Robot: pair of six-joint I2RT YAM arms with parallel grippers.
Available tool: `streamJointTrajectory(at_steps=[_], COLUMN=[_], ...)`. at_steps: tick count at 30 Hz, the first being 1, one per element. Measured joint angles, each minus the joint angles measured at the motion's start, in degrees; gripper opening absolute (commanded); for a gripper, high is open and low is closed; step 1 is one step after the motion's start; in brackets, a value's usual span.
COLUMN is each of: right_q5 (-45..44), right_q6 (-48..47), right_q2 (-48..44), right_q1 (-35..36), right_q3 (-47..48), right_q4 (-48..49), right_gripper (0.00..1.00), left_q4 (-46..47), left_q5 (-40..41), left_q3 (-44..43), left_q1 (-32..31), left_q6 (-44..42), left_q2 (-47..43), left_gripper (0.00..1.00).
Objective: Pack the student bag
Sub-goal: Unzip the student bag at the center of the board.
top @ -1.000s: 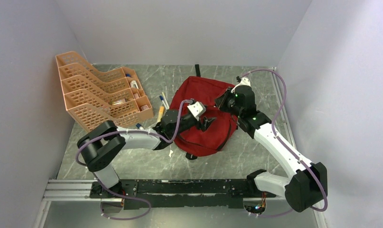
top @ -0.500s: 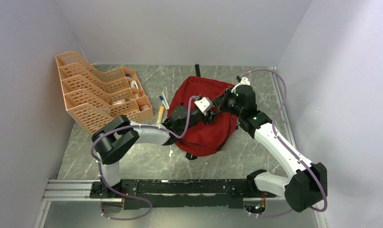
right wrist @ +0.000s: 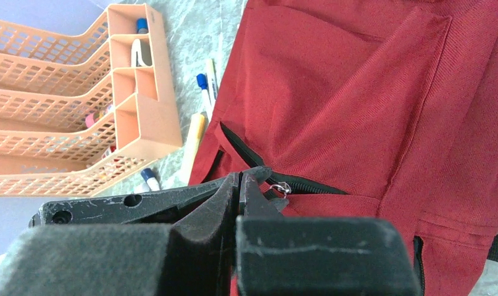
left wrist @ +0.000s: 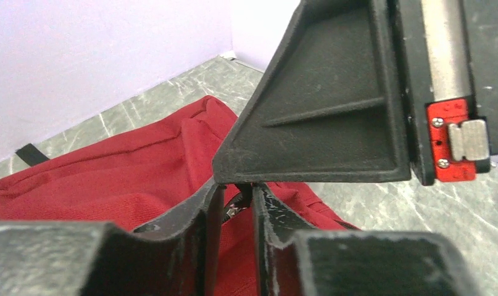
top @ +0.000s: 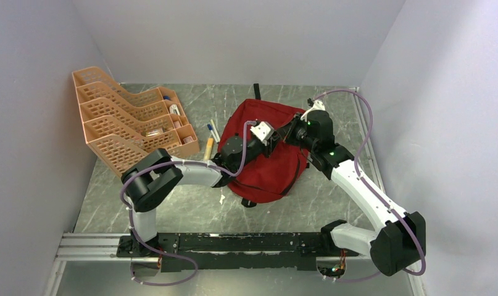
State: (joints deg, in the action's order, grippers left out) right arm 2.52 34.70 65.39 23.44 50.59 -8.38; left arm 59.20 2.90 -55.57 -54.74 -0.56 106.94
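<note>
The left wall, back wall and right wall are enclosing the cell in plain pale lilac. The table is showing a grey-green marbled surface, and an aluminium rail is running along its near edge.

At far left an orange tiered tray rack is standing against the left wall, its end compartments holding small stationery that is too small to identify. Just right of the rack, two thin pens and a yellow marker are lying loose on the table. A small white scrap is lying nearer the rail.

The red backpack is lying flat at the table's centre, right of the pens, with a black strap pointing toward the back wall.

The left gripper is hovering over the backpack's middle, its fingers nearly together with a narrow slit between them. A small dark tab with a metal glint is sitting in that slit; whether it is being pinched cannot be told.

The right gripper is meeting it from the right, fingers pressed fully together at the fabric, just beside a silver zipper slider on a black zip. Whether it is gripping anything cannot be told.
</note>
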Motion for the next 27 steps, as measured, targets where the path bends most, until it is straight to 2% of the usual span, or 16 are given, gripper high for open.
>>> streamJointTrajectory(at_steps=[3,5,6,9,12,21,27], right_q5=[0.1,0.0,-0.2,-0.9,-1.9,-10.3,-7.3], right_q6=[0.0,0.0,0.0,0.0,0.0,1.5,2.9], right_q2=[-0.2,-0.5,-0.7,-1.5,-3.3,-8.7,-3.8], right_q1=[0.0,-0.1,-0.2,-0.2,0.0,-1.5,-6.9], right_q3=[0.0,0.0,-0.1,-0.3,-0.7,-5.3,-6.3], right_q4=[0.1,0.3,0.3,0.3,-0.5,-2.7,-3.5], right_gripper=[0.0,0.01,0.07,0.34,0.46,0.55,0.58], left_q4=[0.5,0.6,0.5,0.3,-0.4,-1.0,-1.2], left_q5=[0.2,0.2,0.0,-0.7,-0.7,-1.3,-2.9], left_q3=[0.0,-0.4,-0.6,-1.0,-1.0,-1.0,-1.0], left_q1=[0.4,0.4,0.5,0.6,1.4,2.4,2.5], left_q6=[1.8,2.6,3.0,3.6,4.0,4.1,4.3], left_q2=[0.1,0.3,0.5,0.6,0.6,0.6,0.6], left_gripper=[0.06,0.05,0.05,0.05,0.05,0.05,0.05])
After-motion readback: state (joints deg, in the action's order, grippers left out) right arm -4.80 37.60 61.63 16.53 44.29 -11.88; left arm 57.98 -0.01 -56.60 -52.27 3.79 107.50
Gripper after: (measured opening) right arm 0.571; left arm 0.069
